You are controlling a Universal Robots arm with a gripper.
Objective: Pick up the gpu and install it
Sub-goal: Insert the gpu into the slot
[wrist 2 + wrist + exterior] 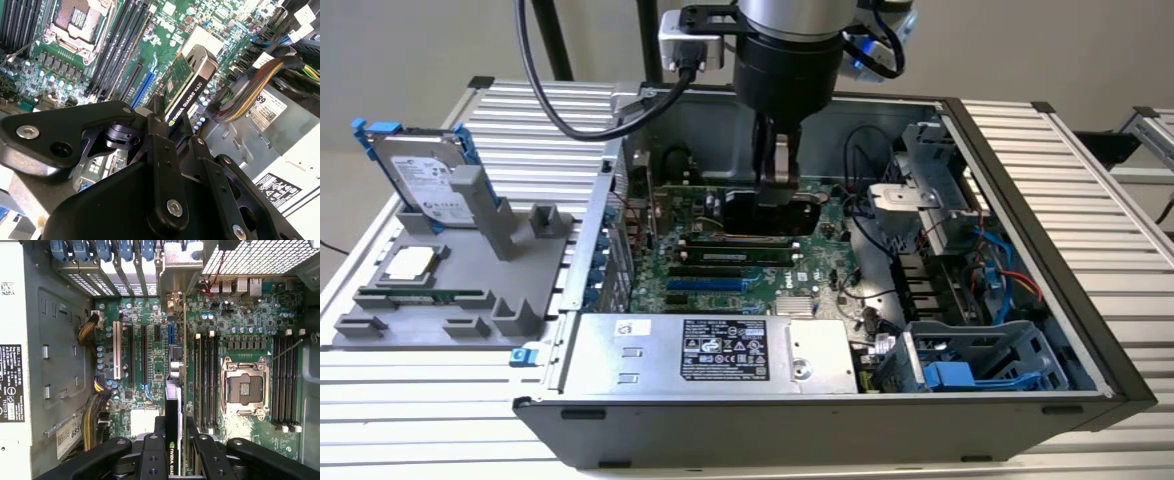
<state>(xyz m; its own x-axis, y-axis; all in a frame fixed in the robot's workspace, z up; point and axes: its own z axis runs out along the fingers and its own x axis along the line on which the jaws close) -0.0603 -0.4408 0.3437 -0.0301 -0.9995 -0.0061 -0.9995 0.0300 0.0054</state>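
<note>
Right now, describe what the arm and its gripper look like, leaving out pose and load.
In the exterior view the arm ends in a glossy black cylindrical wrist under a silver-grey joint with a blue ring. A thick black cable loops off to the exterior view's left. The gripper is matte black: in both wrist views, flat linkage bars joined by silver screws, and narrow black fingers.

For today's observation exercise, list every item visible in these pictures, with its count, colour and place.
Open computer case: one, black and grey, on the slatted metal table.
Green motherboard: one, inside the case.
Silver power supply box: one, at the case's near wall.
Grey parts stand: one, at the exterior view's left.
Silver hard drive with blue rails: one, upright in the stand.
Thin black-and-green gpu card: one, gripped above the motherboard.
Black gripper: one, shut on the card.
</note>
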